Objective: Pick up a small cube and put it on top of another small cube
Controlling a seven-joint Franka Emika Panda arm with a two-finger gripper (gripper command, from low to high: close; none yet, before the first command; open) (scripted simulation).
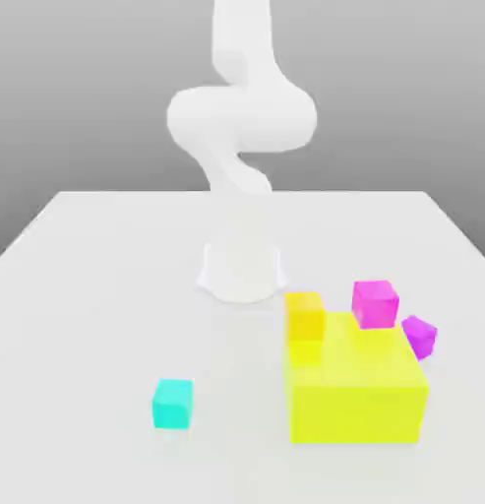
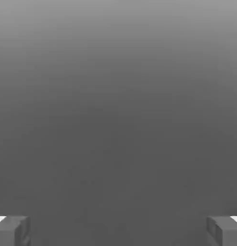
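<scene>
One robot arm (image 1: 242, 118), white all over, its surface smooth and plain. Base: white, wide and rounded at the foot, with small points flaring out at either side. Lower section: white, upright, pale enough to blend partly into its surroundings. Middle: a thick, rounded, bulging white section, broader than the parts above and below, joined by a narrower curved neck. Upper section: a white column with soft curved edges. Gripper fingers (image 2: 12, 231): one pair, dark grey, blocky, with angular edges and a small white patch beside each.
</scene>
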